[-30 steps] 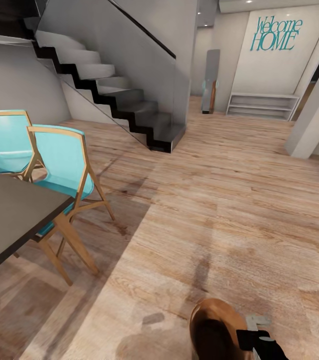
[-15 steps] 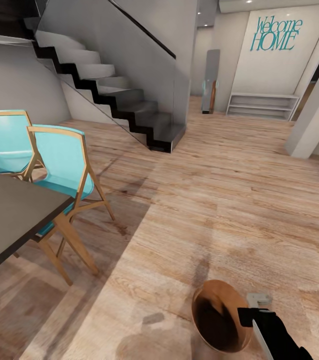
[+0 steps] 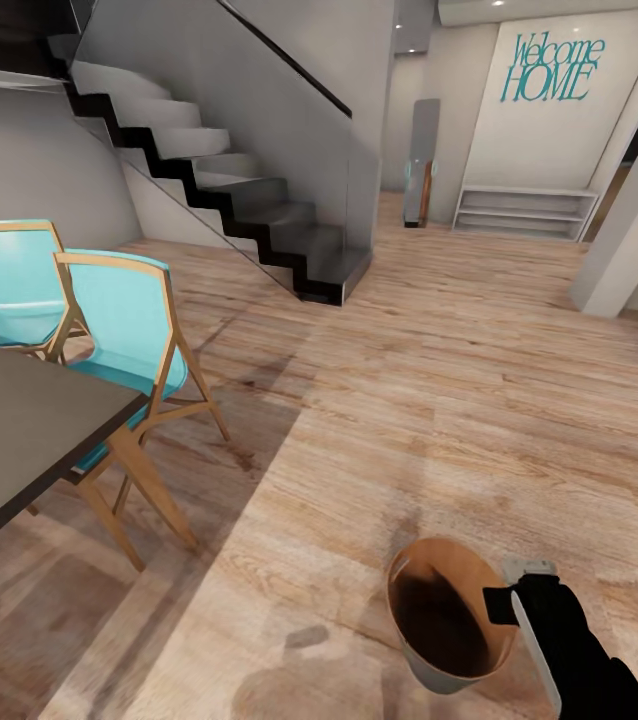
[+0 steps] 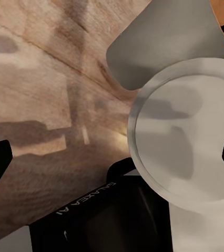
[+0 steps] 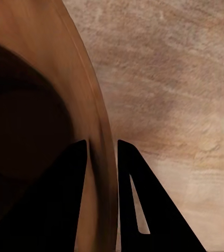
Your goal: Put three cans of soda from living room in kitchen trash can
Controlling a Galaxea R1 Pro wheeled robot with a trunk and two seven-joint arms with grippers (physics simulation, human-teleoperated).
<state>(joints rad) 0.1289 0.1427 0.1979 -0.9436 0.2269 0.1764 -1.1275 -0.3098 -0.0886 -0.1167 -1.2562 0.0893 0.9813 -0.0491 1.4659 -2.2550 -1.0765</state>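
While the right gripper (image 3: 501, 605) pinches the tash can (image 3: 449, 620) rim between its fingers (image 5: 130, 173), left gripper (image 4: 112, 163) fingers stand spread; blue chairs (image 3: 124, 320), dark desk (image 3: 19, 430) and staircase (image 3: 229, 190) stand well apart across the wood floor (image 3: 439, 400).

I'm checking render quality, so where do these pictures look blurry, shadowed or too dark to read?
Head view: sharp, with a broad shadow across the floor beside the table. Right wrist view: the trash can rim is smeared, its inside nearly black. Left wrist view: soft, with grey shadows on a pale disc.
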